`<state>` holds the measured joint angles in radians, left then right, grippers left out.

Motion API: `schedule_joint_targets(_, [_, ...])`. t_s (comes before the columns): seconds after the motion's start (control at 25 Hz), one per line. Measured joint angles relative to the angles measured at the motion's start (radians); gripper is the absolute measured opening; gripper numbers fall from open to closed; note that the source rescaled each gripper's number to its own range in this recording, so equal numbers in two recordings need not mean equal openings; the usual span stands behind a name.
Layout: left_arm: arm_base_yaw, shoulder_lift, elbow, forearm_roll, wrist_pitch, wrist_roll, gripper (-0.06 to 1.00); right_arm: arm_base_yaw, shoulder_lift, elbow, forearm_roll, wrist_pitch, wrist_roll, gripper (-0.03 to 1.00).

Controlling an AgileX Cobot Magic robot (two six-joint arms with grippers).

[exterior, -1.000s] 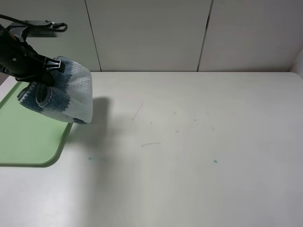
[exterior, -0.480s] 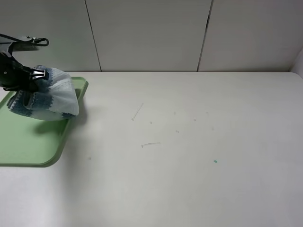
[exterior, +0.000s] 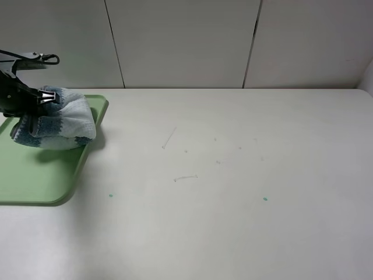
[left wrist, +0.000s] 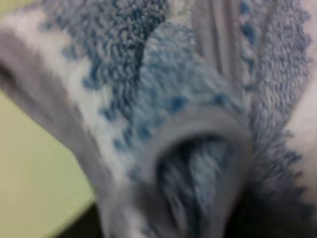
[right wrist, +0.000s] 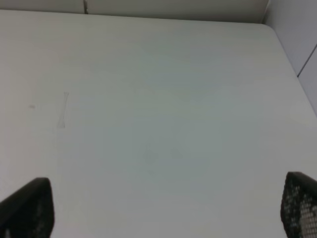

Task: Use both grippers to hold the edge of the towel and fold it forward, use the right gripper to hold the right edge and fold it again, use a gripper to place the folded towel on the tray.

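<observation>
The folded towel [exterior: 58, 119], white with mottled blue stripes, is held bunched over the back right corner of the pale-green tray [exterior: 35, 175]. My left gripper [exterior: 36, 100] is at the towel's upper left side, touching it; its jaws are hidden by cloth. The left wrist view is filled by a blurred close-up of the towel [left wrist: 148, 99], with its grey hem [left wrist: 208, 119] curling in a loop and a patch of tray [left wrist: 34, 173] beside it. My right gripper [right wrist: 161, 206] stands open over bare table, with nothing between its fingertips [right wrist: 25, 206]. It is outside the exterior high view.
The white table [exterior: 233, 175] stretches right of the tray, with faint scratches and two small teal specks. A panelled wall runs along the back edge. The tray's front half holds nothing.
The left arm carried the hanging towel leftward and down from over the tray's right edge, and the towel is now held just over the tray. The right gripper stays wide.
</observation>
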<state>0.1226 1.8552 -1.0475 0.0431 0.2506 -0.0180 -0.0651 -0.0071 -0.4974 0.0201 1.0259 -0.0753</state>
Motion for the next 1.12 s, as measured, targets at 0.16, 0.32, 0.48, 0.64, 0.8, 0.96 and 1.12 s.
schedule_joint_targets(0.16, [0.016, 0.0, 0.0, 0.0, 0.044, 0.0, 0.9, 0.0, 0.0, 0.0, 0.0, 0.0, 0.0, 1.0])
schedule_joint_targets(0.32, [0.019, -0.005, 0.0, 0.014, 0.074, 0.0, 0.98, 0.0, 0.0, 0.0, 0.0, 0.0, 0.0, 1.0])
schedule_joint_targets(0.48, [0.019, -0.057, 0.0, 0.015, 0.11, 0.0, 1.0, 0.0, 0.0, 0.0, 0.0, 0.0, 0.0, 1.0])
schedule_joint_targets(0.64, [0.019, -0.134, 0.0, 0.016, 0.171, 0.0, 1.0, 0.0, 0.0, 0.0, 0.0, 0.0, 0.0, 1.0])
schedule_joint_targets(0.8, [0.019, -0.218, 0.0, 0.016, 0.282, 0.0, 1.0, 0.0, 0.0, 0.0, 0.0, 0.0, 0.0, 1.0])
schedule_joint_targets(0.96, [0.019, -0.321, 0.0, 0.019, 0.43, 0.001, 1.0, 0.0, 0.0, 0.0, 0.0, 0.0, 0.0, 1.0])
schedule_joint_targets(1.12, [0.019, -0.424, 0.0, 0.019, 0.567, 0.036, 1.0, 0.0, 0.0, 0.0, 0.0, 0.0, 0.0, 1.0])
